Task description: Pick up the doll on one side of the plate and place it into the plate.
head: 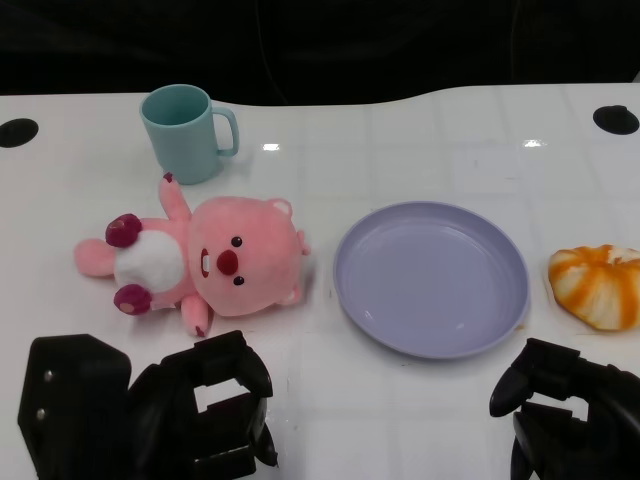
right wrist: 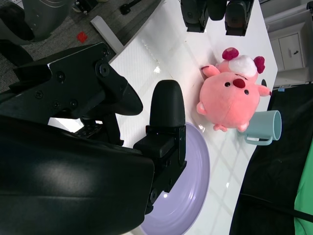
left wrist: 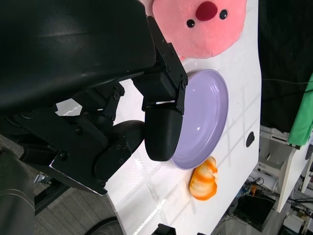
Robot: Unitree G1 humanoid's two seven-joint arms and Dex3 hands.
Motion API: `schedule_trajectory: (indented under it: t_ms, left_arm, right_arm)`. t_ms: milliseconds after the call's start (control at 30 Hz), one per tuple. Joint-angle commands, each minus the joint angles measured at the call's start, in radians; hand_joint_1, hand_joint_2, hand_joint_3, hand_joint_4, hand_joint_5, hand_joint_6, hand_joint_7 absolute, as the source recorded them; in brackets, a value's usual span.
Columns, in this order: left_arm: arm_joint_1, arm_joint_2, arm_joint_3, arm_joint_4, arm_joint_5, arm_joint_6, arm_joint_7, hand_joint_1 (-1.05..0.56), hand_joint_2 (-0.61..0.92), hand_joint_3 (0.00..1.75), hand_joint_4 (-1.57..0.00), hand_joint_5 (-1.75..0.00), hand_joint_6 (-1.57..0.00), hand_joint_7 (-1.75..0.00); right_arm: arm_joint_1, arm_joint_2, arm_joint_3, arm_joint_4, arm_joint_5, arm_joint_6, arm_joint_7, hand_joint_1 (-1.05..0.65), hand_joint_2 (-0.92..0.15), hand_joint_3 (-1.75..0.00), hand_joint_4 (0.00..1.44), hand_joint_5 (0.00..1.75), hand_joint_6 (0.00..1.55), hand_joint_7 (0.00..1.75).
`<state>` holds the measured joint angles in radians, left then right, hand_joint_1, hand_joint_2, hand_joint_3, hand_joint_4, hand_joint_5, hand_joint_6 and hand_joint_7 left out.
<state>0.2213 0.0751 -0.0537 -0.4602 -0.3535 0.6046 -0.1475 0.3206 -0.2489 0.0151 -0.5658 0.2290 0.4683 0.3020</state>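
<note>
A pink plush doll (head: 205,262) lies on its back on the white table, just left of an empty lilac plate (head: 430,278). My left hand (head: 170,415) hovers at the near edge, just in front of the doll, holding nothing, its fingers closed. At the lower right, in front of the plate's near right rim, my right hand (head: 568,408) is also empty with its fingers closed. The left wrist view shows the doll's face (left wrist: 201,23) and the plate (left wrist: 208,115) beyond my fingers (left wrist: 164,128). In the right wrist view I see the doll (right wrist: 232,93) past the plate (right wrist: 188,196).
A teal mug (head: 186,132) stands behind the doll, handle to the right. An orange-and-white striped round thing (head: 598,285) lies right of the plate. Two dark holes sit in the table's far corners. A cluttered floor shows beyond the table's edges in the wrist views.
</note>
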Motion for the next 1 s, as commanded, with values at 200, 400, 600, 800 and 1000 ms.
schedule_trajectory:
  t_ms: [200,400,600,800,1000]
  left_arm:
    - [-0.007,0.018,0.005,0.000,0.005,-0.007,-0.012,-0.11,0.55,1.26,-0.82,-1.75,-0.77,-1.58]
    - [-0.007,0.021,0.010,-0.002,-0.002,-0.010,-0.017,-0.10,0.55,1.25,-0.81,-1.75,-0.78,-1.54]
    - [-0.008,0.018,0.016,-0.010,-0.002,-0.009,-0.022,-0.11,0.55,1.21,-0.74,-1.64,-0.77,-1.37]
    - [-0.013,0.007,0.025,-0.032,-0.006,-0.003,-0.006,-0.20,0.56,1.00,-0.66,-1.48,-0.69,-1.12]
    - [-0.016,0.022,0.019,-0.042,0.034,-0.083,-0.027,-0.26,0.75,0.56,-0.49,-1.28,-0.57,-0.78]
  right_arm:
    - [-0.002,-0.007,0.000,-0.004,0.001,-0.002,-0.002,-0.07,-0.69,-1.14,0.66,1.75,0.48,1.60]
    - [-0.002,-0.009,0.004,0.000,-0.005,-0.012,0.000,-0.08,-0.69,-1.14,0.66,1.75,0.48,1.60]
    - [-0.005,-0.007,0.010,-0.003,-0.008,-0.007,-0.005,-0.07,-0.69,-1.15,0.66,1.75,0.49,1.60]
    - [-0.013,-0.011,0.016,0.006,-0.010,-0.015,0.001,-0.07,-0.68,-1.15,0.66,1.75,0.49,1.60]
    - [-0.022,-0.006,0.024,0.015,-0.009,-0.014,0.002,-0.06,-0.68,-1.16,0.67,1.75,0.49,1.60]
